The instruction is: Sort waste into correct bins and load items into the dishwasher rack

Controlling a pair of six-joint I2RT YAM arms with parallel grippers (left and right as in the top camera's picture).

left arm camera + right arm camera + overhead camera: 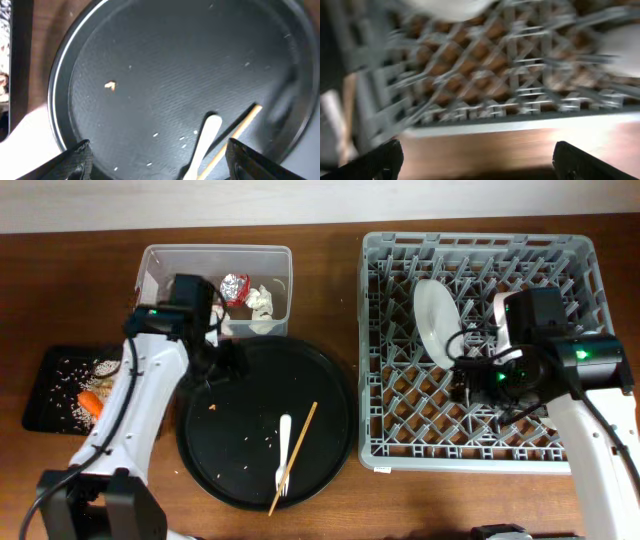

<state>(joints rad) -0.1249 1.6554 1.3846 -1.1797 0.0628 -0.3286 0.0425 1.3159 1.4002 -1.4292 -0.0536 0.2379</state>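
Note:
My left gripper (222, 362) is open and empty over the upper left of the large round black tray (330, 410). In the left wrist view it (160, 165) hovers above the white fork (207, 132) and the wooden chopstick (242, 122). Both also show from overhead, the fork (285, 435) beside the chopstick (308, 423). My right gripper (465, 380) is open and empty over the grey dishwasher rack (400, 250); the white plate (436, 320) stands in it. The clear tub (160, 255) holds the foil wrapper (235, 286) and napkins (262, 300). The shallow black tray (45, 380) holds rice scraps (75, 370) and the carrot (90, 402).
The right wrist view is blurred; it shows the rack's grid (485, 65), its front rim and the brown table (510, 145) between my open fingers (480, 165). A small orange crumb (110, 86) and pale specks lie on the round tray. The cups and bowl do not show clearly.

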